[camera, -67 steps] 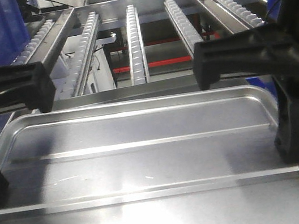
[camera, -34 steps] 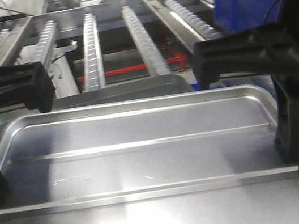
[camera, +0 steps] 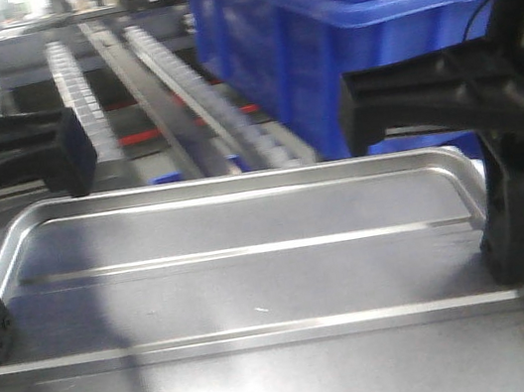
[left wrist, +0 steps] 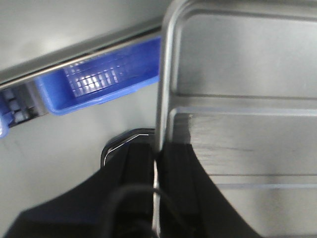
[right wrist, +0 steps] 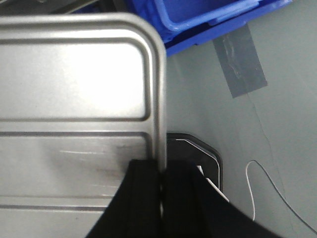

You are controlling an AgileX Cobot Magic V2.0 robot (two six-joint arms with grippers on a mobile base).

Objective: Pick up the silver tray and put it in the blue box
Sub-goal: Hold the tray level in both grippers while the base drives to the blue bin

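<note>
Ahead-right of your silver tray point(camera: 256, 277) lies the blue box point(camera: 337, 42); left end effector point(left wrist: 157, 163) and right end effector point(right wrist: 162, 178) each clamp the tray rim.

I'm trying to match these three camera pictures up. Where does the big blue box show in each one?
Front-facing: the blue box is at upper right, behind the far edge of the silver tray.
Left wrist: a blue plastic piece at upper left, partly under a grey rail; a different bin, the big box is out of view.
Right wrist: top centre, beyond the tray's rounded corner.
Shared landmark: the silver tray's rolled rim, seen in all three.
</note>
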